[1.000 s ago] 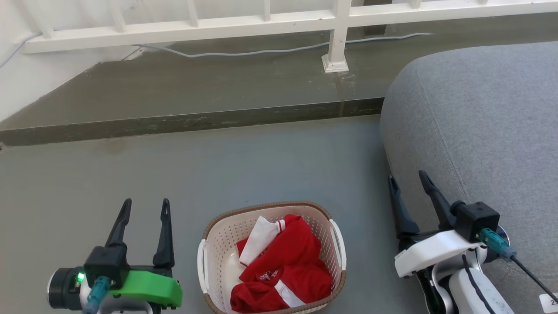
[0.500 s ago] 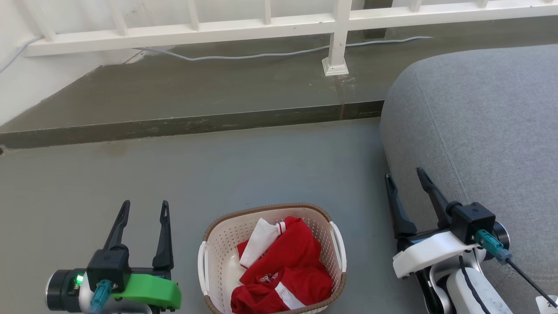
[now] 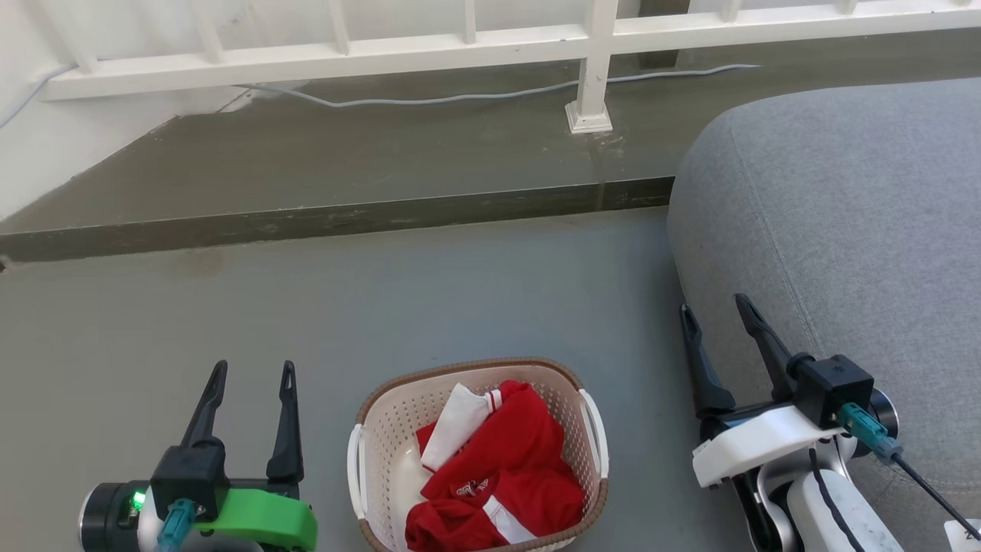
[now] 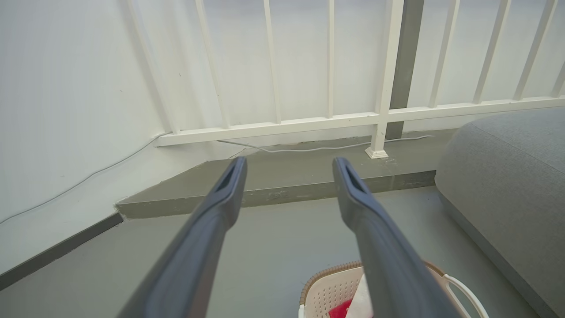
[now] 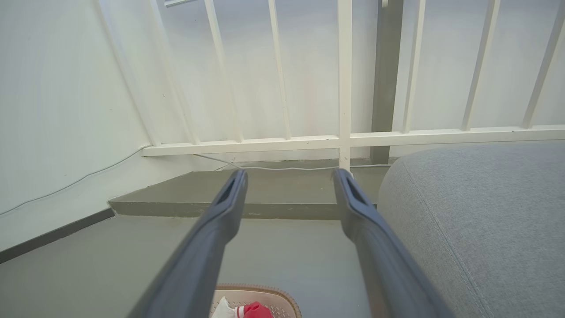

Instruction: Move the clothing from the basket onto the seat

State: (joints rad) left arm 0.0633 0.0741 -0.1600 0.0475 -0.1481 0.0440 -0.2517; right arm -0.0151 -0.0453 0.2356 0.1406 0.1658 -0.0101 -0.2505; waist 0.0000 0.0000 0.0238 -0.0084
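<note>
The red clothing [image 3: 498, 475] with white trim lies bunched in the cream basket [image 3: 387, 429] with a brown rim, on the floor at the bottom middle of the head view. To the basket's left my left gripper [image 3: 253, 372] stands open with nothing in it, fingers pointing away. On the other side my right gripper [image 3: 716, 310] is open and empty, beside the left edge of the big grey seat [image 3: 858, 222]. The left wrist view catches the basket's rim [image 4: 326, 276] and the seat [image 4: 507, 176]. In the right wrist view a bit of clothing [image 5: 256, 310] and the seat [image 5: 481, 212] show.
A raised concrete step [image 3: 329, 218] crosses the floor beyond the basket, with a white railing [image 3: 590, 69] and a pale cable [image 3: 460, 96] on it. A white wall [image 4: 66, 110] closes the left side. Grey floor [image 3: 460, 291] lies between basket and step.
Both grippers have stayed open. The left gripper has dropped a little lower in the head view; the picture as a whole shifted slightly early on.
</note>
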